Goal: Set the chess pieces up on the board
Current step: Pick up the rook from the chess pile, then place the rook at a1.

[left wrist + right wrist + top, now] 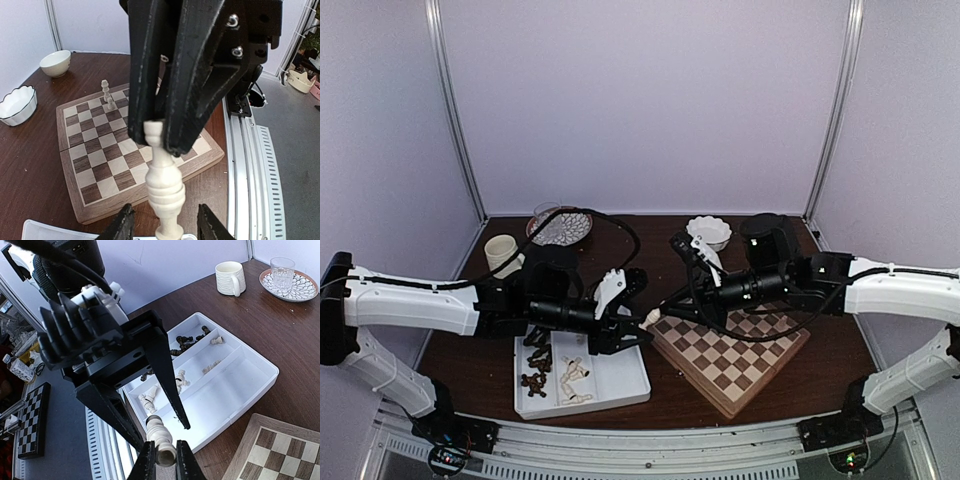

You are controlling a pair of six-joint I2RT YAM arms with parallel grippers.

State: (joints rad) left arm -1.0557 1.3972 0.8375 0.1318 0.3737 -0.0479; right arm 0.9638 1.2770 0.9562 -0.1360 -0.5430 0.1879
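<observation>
Your right tool [161, 459] is pinching a cream piece [163, 185] by its head, in the air between the tray [240, 385] and the board [95, 150]. Your left tool [166, 227] stands spread either side of its base, not touching. You're early in the job: only two cream pieces [106, 92] stand on the board, near one edge. Dark pieces [186, 341] and more cream ones lie in the tray, and the held one needs a square.
</observation>
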